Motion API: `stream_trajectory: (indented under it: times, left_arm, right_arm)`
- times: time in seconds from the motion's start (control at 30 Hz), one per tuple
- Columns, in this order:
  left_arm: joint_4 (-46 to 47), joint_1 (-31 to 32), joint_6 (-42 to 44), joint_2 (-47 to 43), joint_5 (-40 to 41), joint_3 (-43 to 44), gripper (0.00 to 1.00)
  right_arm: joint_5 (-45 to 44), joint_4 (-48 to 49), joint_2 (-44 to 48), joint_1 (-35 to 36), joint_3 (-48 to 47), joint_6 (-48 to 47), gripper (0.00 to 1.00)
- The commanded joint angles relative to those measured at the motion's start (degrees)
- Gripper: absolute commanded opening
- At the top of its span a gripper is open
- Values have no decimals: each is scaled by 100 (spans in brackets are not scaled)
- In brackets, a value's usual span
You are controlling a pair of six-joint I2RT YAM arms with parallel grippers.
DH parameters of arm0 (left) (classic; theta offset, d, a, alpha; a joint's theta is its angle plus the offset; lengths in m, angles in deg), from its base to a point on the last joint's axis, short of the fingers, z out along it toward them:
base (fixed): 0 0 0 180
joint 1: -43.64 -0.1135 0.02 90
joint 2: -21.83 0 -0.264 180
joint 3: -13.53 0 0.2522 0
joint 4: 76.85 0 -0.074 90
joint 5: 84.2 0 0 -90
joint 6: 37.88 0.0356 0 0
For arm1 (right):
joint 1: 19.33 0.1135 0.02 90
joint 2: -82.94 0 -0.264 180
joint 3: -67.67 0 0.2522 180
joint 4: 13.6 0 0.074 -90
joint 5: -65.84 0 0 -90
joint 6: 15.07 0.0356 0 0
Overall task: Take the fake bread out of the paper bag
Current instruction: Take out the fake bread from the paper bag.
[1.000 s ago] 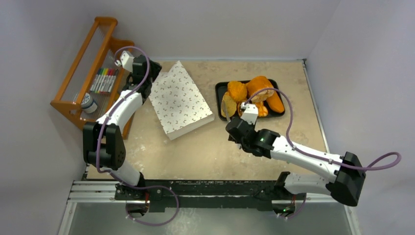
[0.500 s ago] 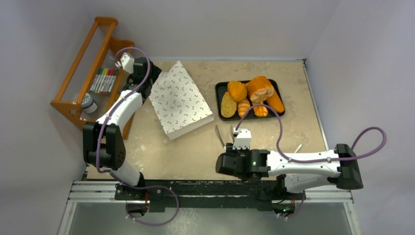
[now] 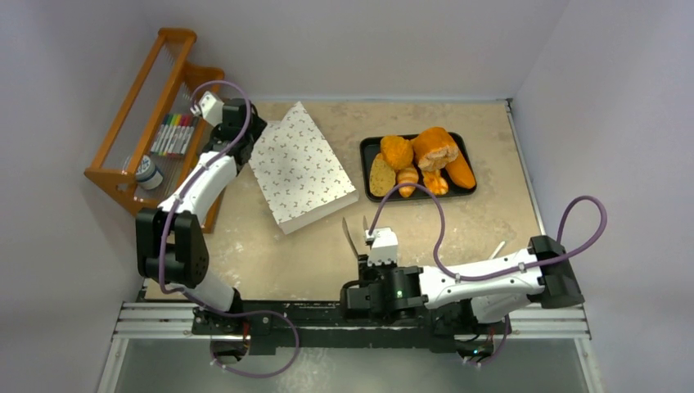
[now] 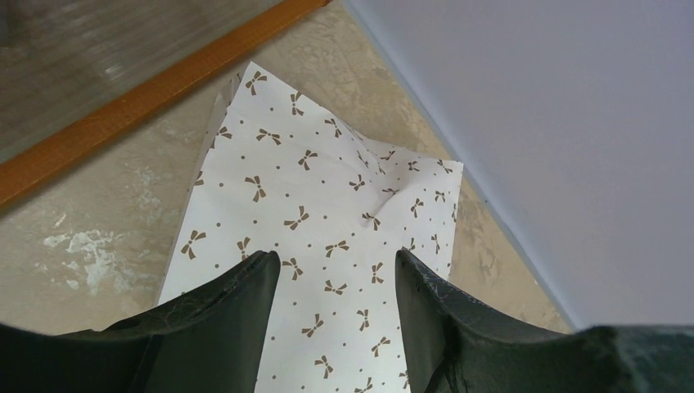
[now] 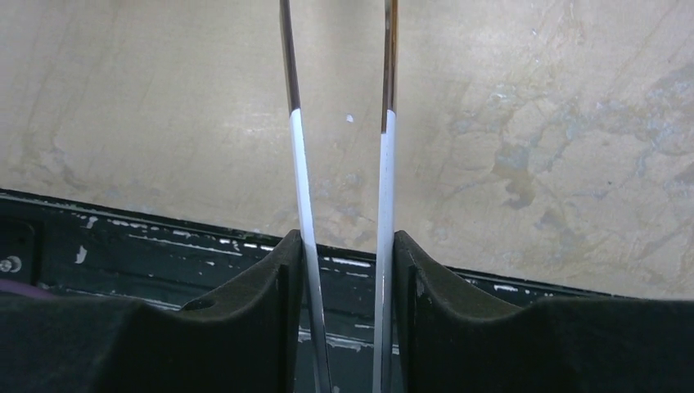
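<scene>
The white paper bag [image 3: 303, 168], printed with small brown bows, lies flat at the back left of the table. It also shows in the left wrist view [image 4: 327, 196]. My left gripper [image 3: 259, 133] [image 4: 335, 260] is open and empty, just above the bag's far left corner. The fake bread [image 3: 421, 157], several orange and golden pieces, lies on the black tray [image 3: 366, 147] at the back right. My right gripper [image 3: 366, 255] [image 5: 345, 241] is shut on metal tongs [image 3: 350, 233] [image 5: 293, 123] near the table's front edge, away from bag and tray.
An orange wooden rack [image 3: 135, 98] at the far left holds markers [image 3: 173, 133] and a small jar [image 3: 147, 172]. A black rail [image 3: 311, 315] runs along the near edge. A thin white stick [image 3: 497, 248] lies at the front right.
My right arm has pulled back from the tray toward the near edge and swung left, carrying the tongs. The left arm has barely moved.
</scene>
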Motion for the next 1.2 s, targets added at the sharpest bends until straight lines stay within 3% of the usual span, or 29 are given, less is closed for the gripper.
stream_trajectory:
  times: [0.0,0.4,0.63,0.87,1.17]
  left_arm:
    - [18,38,130,-391,176,-58,55]
    - [30,38,148,-441,153,-15,55]
    - [67,36,164,-458,132,42,55]
    - [107,39,142,-404,123,96,55]
    - [190,39,112,-382,115,-4,55]
  right_arm:
    - [-571,642,58,-242,-335,-928,36]
    - [-1,2823,-84,-1350,-182,-3345,34]
    - [-310,2786,142,-950,-55,-3175,33]
    - [-313,1920,-11,-268,-20,-2165,32]
    - [-32,2162,-201,-306,136,-2346,31]
